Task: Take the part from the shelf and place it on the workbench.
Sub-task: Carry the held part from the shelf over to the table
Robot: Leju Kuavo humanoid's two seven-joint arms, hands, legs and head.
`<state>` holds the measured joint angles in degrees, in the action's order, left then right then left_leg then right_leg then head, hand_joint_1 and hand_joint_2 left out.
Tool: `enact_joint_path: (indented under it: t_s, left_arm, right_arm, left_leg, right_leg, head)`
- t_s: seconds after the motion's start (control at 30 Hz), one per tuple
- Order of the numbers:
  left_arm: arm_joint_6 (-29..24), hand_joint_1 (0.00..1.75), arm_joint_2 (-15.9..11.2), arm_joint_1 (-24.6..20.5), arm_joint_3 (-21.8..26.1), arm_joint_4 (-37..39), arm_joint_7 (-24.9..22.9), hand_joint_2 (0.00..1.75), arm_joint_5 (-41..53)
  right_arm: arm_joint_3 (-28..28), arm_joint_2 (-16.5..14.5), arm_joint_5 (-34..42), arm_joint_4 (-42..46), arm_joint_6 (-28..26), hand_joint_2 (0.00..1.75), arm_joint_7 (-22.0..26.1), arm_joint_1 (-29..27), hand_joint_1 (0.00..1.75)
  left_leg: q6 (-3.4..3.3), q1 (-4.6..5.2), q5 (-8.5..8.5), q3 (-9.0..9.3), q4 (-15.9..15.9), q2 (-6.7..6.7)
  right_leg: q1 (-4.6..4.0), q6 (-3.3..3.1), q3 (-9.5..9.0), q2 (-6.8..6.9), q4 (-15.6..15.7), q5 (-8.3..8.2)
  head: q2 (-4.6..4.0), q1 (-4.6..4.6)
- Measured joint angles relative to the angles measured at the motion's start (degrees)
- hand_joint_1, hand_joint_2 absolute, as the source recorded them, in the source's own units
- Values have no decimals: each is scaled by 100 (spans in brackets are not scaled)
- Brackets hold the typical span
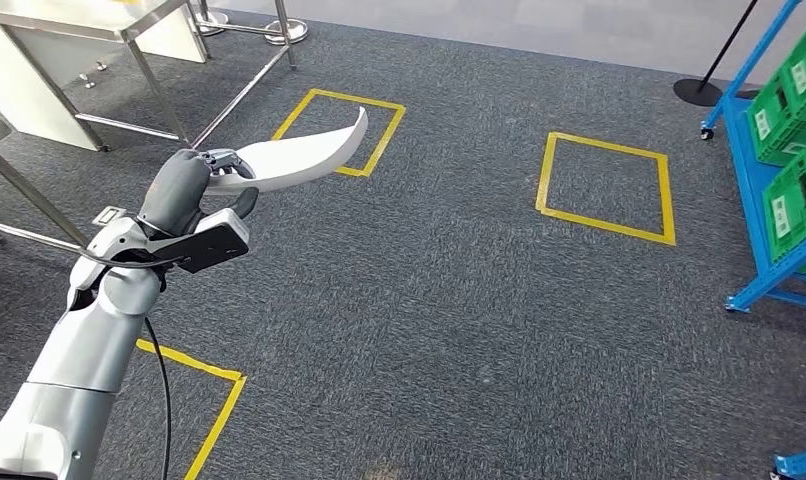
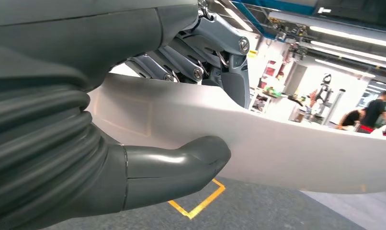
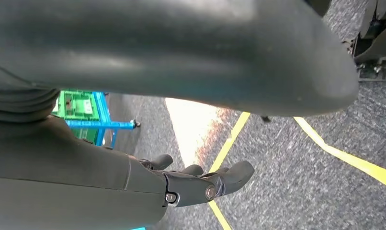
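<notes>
The part (image 1: 301, 154) is a long, curved white shell. My left hand (image 1: 192, 186) grips one end of it, raised over the grey carpet, and the free end points away toward a yellow floor square. In the left wrist view the thick thumb (image 2: 181, 165) presses under the part (image 2: 287, 153) while the darker fingers (image 2: 215, 52) close over its top. My right hand (image 3: 200, 184) hangs low above the carpet, its fingers loosely extended and holding nothing. The steel workbench (image 1: 99, 25) stands at the far left.
A blue shelf (image 1: 744, 190) with green bins (image 1: 794, 95) stands at the right edge. Yellow tape squares (image 1: 604, 185) mark the carpet. A stanchion base (image 1: 697, 92) sits near the shelf. A person (image 2: 373, 112) stands far off in the left wrist view.
</notes>
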<state>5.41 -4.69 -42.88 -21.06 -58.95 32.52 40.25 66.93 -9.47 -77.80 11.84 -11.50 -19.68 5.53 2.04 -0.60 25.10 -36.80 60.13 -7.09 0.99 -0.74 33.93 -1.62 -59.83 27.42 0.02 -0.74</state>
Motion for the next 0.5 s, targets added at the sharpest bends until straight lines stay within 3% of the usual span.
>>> enact_joint_path:
  t_s: [0.03,0.1,0.17,0.2,0.27,0.33,0.4,0.47,0.5]
  left_arm:
    - [-1,157,-11,-5,2,-1,-3,175,1]
    - [-4,157,-10,-6,3,0,-10,175,11]
    - [-15,157,-4,19,3,2,-43,175,42]
    - [-22,157,-4,31,3,2,-68,175,60]
    - [-33,157,-5,43,9,-7,-114,175,95]
    - [-38,157,-4,45,20,-44,-136,175,121]
    - [-35,157,-12,62,31,-96,-152,175,148]
    - [-19,157,-42,90,52,-140,-173,175,179]
    - [-10,157,-57,95,69,-166,-179,175,189]
  right_arm:
    - [0,-1,-1,-1,0,0,-2,4,0]
    - [0,-3,-2,-1,1,0,0,-4,0]
    - [-1,-2,-11,-1,6,0,-2,-19,0]
    - [-2,0,-16,-1,12,0,-4,-21,0]
    - [-12,1,-22,-1,29,0,-5,-17,0]
    - [-30,2,-26,-1,38,0,-4,-9,0]
    - [-45,3,-26,-1,38,0,-2,4,0]
    - [-58,3,-22,0,39,0,-5,25,0]
    - [-67,3,-21,-1,40,0,-8,34,0]
  left_leg:
    - [22,9,93,-76,146,183]
    - [52,20,429,-345,748,561]
    - [83,6,669,-618,1356,653]
    - [93,0,651,-642,1433,670]
    - [92,-4,351,-367,961,769]
    - [36,26,105,27,231,1061]
    - [-63,63,69,166,-55,1181]
    - [-152,57,43,154,-64,1014]
    - [-186,41,27,150,-74,937]
  right_leg:
    - [8,-44,-13,76,27,-16]
    - [-6,-96,-20,222,43,-15]
    - [-13,-108,-20,383,42,-3]
    - [-13,-108,-22,463,42,4]
    - [-13,-86,-46,621,40,24]
    - [-42,-38,-82,761,32,58]
    - [-84,20,-113,884,32,82]
    - [-90,83,-137,988,41,102]
    - [-78,120,-130,908,4,140]
  head:
    - [0,-15]
    - [0,-47]
    - [0,-49]
    - [0,-51]
    - [0,-51]
    - [0,-48]
    - [0,-32]
    - [0,-20]
    - [0,-19]
